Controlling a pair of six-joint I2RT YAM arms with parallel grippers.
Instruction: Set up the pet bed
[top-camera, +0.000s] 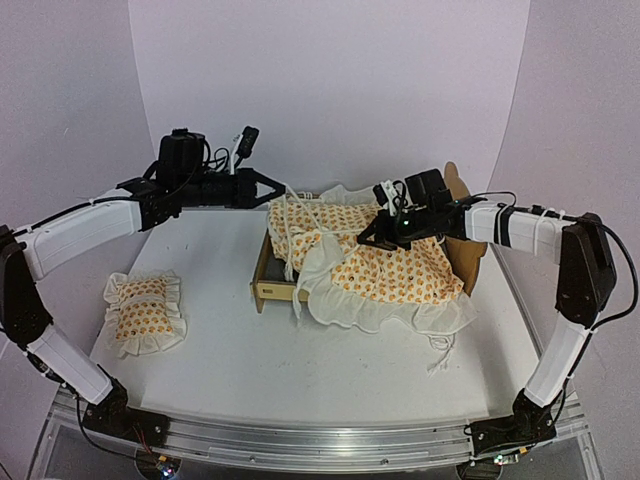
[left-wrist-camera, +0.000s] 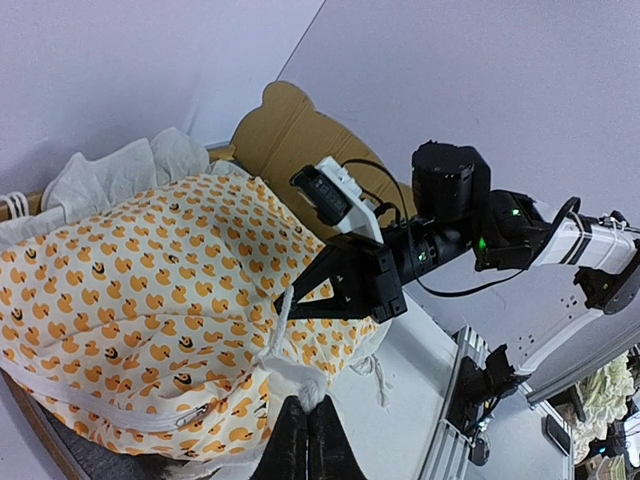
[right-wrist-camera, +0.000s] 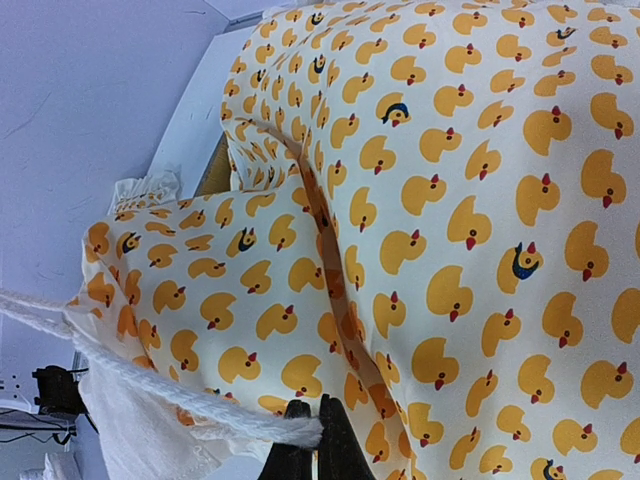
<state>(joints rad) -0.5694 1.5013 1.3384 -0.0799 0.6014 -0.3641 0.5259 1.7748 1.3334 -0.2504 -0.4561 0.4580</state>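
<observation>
- Plywood bed (top-camera: 278, 292) sits mid-table, its low end toward my left arm and its headboard (top-camera: 465, 255) toward the right. The cover (top-camera: 390, 270) is heaped across it and spills over the near rail onto the table (top-camera: 300, 350).
- Left claw (top-camera: 278, 190) is at the cover's far left corner. In its wrist camera the fingers look pressed together on a white tie (left-wrist-camera: 300, 385), so I read it as pinching the cord, probably to hold that end up off the frame.
- Right claw (top-camera: 366, 238) is closed on a tie (right-wrist-camera: 180, 395); in its own view the cord runs straight into the fingertips. I judge the point is to draw the tie clear of the bunched fabric.
- Left arm reaches forward and inward, forearm near level, claw pointing right.
- Right arm is bent at the elbow, forearm running left over the headboard, claw angled down over the cover's middle.
- Pillow (top-camera: 145, 313) lies at the table's left, well apart from both claws. I judge the bedding isn't seated yet.
</observation>
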